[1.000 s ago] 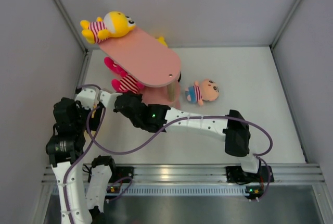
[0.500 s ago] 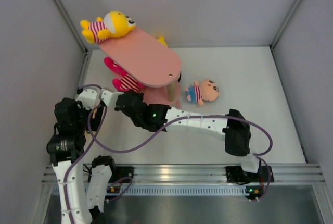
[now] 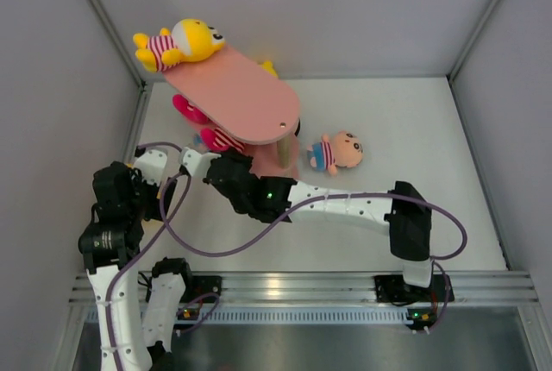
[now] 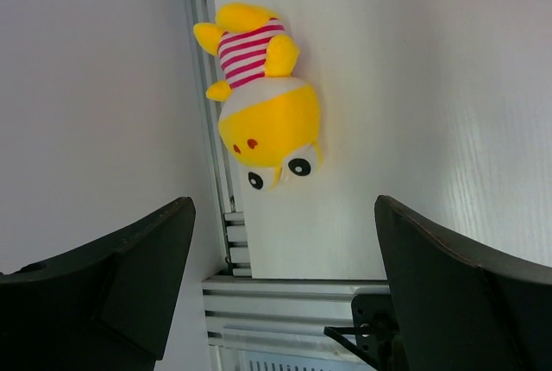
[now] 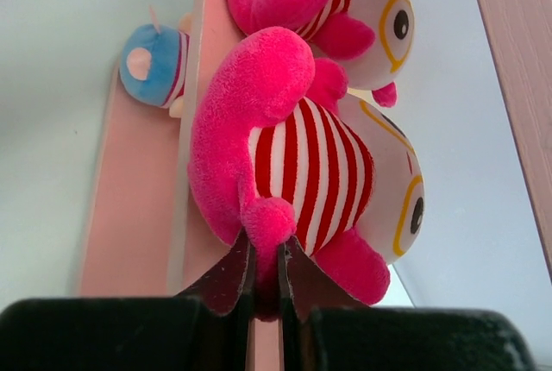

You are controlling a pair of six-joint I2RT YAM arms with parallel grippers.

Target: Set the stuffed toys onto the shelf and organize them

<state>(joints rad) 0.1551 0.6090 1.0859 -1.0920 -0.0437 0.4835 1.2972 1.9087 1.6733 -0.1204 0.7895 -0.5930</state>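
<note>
The right gripper [image 5: 263, 278], clamped on the pink plush toy [image 5: 289, 172], has pushed to the right. It has carried the toy further in under the shelf's [image 3: 243, 97] top board.

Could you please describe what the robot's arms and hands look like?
The left arm and right arm have white links, bulky black joints and looping purple cables. A green light glows on the right one. The left hand and right hand have dark, tapering fingers.
</note>
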